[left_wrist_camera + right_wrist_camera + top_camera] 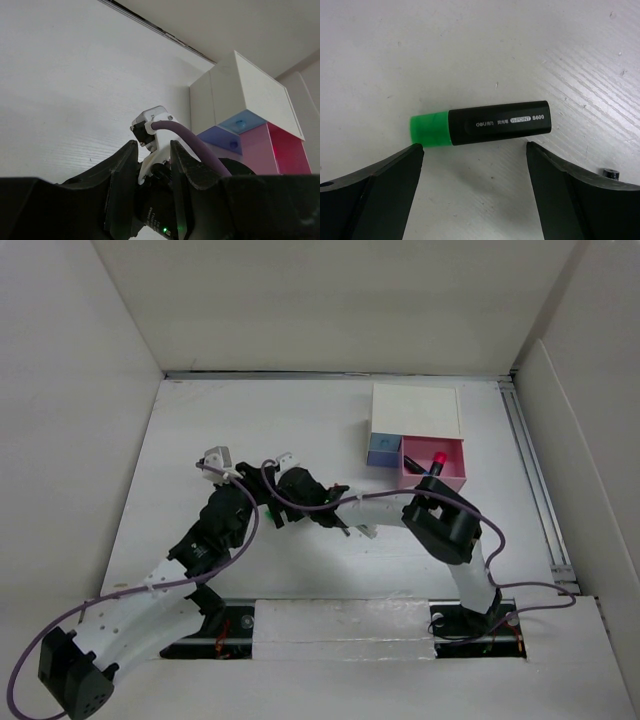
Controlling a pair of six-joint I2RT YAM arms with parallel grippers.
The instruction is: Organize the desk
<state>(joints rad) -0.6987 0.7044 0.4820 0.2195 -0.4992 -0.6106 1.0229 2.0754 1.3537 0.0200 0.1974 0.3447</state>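
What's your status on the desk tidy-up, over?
Right gripper jaws open over green highlighter lying on desk. Left gripper jaws part open, empty, crowding close alongside.

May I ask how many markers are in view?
3: a green-capped highlighter on the desk between the open fingers of the right gripper, and a red-tipped marker and another black marker in the pink drawer; others may be hidden.

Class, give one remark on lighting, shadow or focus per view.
Top external: even, diffuse light on the white matte desk, with only soft shadows. Left wrist: the black left fingers are underexposed. Right wrist: the black highlighter with green cap is sharp, print legible, faint shadow beneath.
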